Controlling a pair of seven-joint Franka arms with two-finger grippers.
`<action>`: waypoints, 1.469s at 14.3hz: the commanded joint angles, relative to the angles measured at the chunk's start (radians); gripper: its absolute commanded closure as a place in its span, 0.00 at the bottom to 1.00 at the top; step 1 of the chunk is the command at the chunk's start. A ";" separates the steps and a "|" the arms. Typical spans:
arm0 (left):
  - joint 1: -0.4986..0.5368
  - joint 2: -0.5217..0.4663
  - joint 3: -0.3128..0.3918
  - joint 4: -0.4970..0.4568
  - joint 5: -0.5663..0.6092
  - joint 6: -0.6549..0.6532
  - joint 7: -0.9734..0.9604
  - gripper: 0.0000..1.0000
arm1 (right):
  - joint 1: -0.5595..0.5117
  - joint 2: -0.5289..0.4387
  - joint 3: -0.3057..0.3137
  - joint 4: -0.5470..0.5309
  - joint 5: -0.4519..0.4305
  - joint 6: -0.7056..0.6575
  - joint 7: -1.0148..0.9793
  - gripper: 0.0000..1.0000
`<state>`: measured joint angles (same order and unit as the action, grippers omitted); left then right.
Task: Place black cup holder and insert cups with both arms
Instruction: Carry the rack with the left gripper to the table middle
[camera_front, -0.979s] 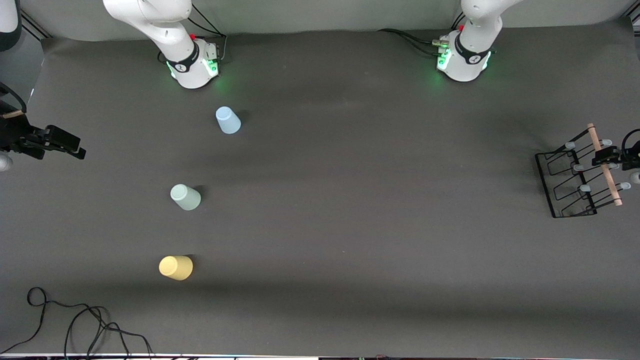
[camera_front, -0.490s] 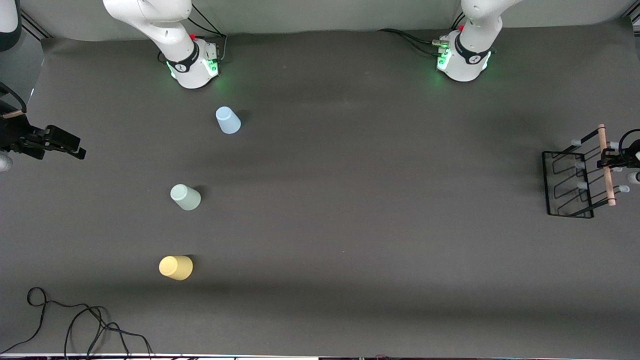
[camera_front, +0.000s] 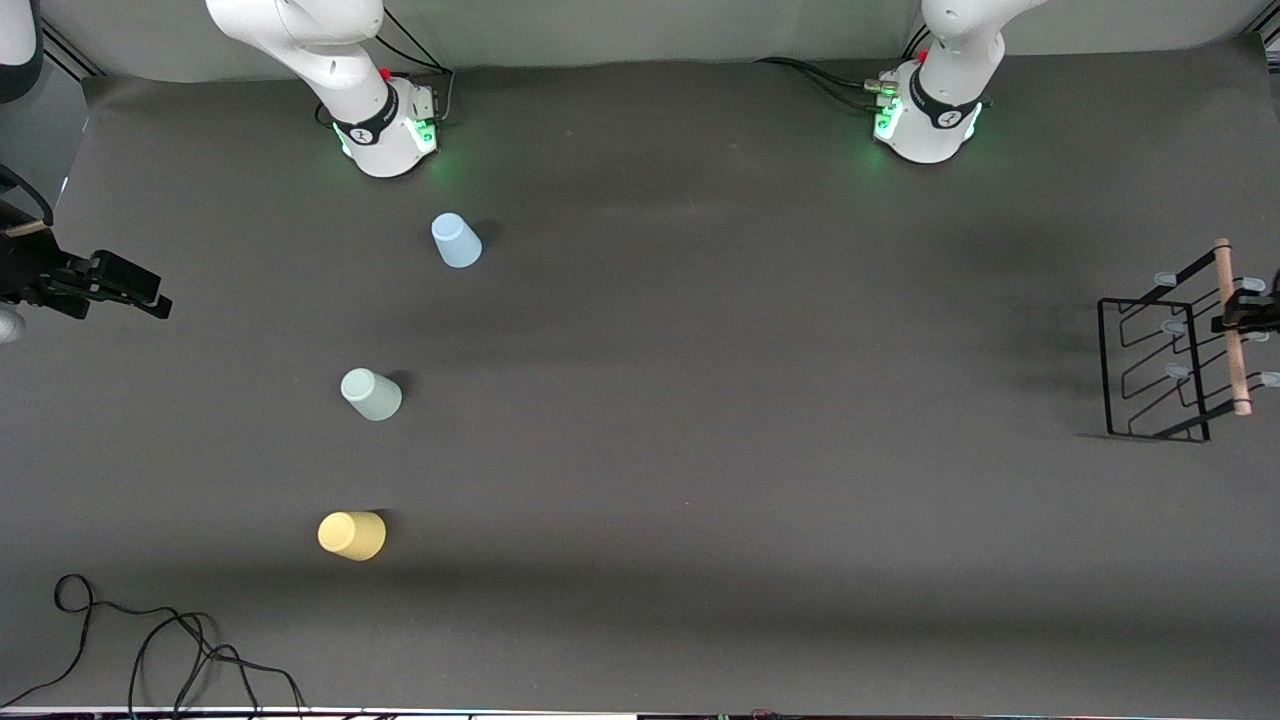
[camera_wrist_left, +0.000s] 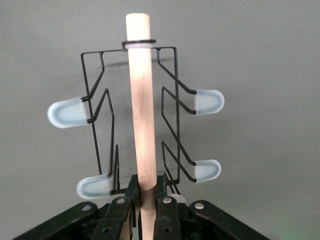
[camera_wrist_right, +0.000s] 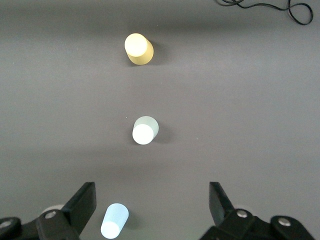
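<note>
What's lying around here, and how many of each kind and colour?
Light blue plastic cup: 1
Pale green plastic cup: 1
Yellow plastic cup: 1
Black wire cup rack with wooden bar handle: 1, gripped by the left claw
Loose black cable: 1
White robot arms: 2; the right claw waits open
Total: 7
</note>
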<state>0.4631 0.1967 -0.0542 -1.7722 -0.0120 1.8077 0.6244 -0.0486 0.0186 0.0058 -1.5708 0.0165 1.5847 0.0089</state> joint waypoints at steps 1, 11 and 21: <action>-0.113 -0.011 0.007 0.146 -0.026 -0.123 -0.105 1.00 | -0.008 0.003 0.007 0.014 -0.009 -0.011 0.011 0.00; -0.710 0.045 -0.010 0.287 -0.028 -0.192 -0.975 1.00 | -0.005 0.001 -0.004 0.011 -0.009 -0.015 0.014 0.00; -1.063 0.374 -0.148 0.504 -0.031 0.056 -1.478 1.00 | 0.089 -0.255 -0.004 -0.406 -0.004 0.116 0.025 0.00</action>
<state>-0.5419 0.5170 -0.2096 -1.3250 -0.0406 1.8213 -0.7839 0.0265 -0.1069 0.0050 -1.8157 0.0171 1.6323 0.0152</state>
